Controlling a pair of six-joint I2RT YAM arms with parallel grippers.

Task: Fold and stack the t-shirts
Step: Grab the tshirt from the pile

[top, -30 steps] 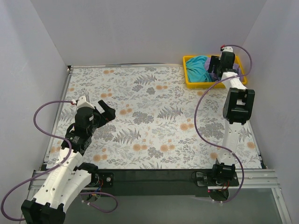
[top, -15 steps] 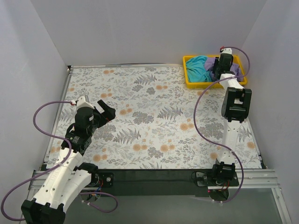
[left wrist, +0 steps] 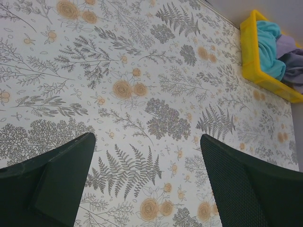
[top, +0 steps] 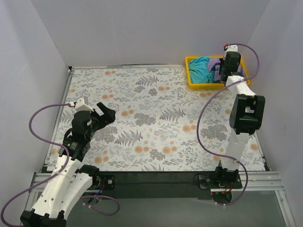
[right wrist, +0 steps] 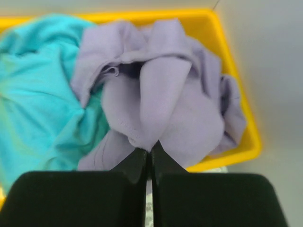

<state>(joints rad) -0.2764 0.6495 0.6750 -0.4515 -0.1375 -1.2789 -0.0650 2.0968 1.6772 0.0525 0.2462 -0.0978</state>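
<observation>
Both t-shirts lie crumpled in the yellow tray (top: 208, 85) at the far right corner. The teal shirt (right wrist: 38, 94) fills the tray's left side, also seen as a teal shirt (top: 200, 69) from above. Beside it on the right bunches the lavender shirt (right wrist: 161, 94). My right gripper (right wrist: 150, 150) is shut, pinching a fold of the lavender shirt at its tips. From above, the right gripper (top: 223, 70) sits over the tray and hides most of the lavender cloth. My left gripper (left wrist: 147, 142) hangs open and empty over the table's near left; the left gripper (top: 105, 113) is far from the tray.
The floral tablecloth (top: 156, 123) covers the table. White walls close in the back and both sides. The tray's yellow rim (right wrist: 222, 42) stands close to the right wall. In the left wrist view the tray (left wrist: 246, 47) shows at the upper right.
My right gripper has closed from open onto the lavender shirt. The left jaws have narrowed slightly and the left arm shifted a little.
</observation>
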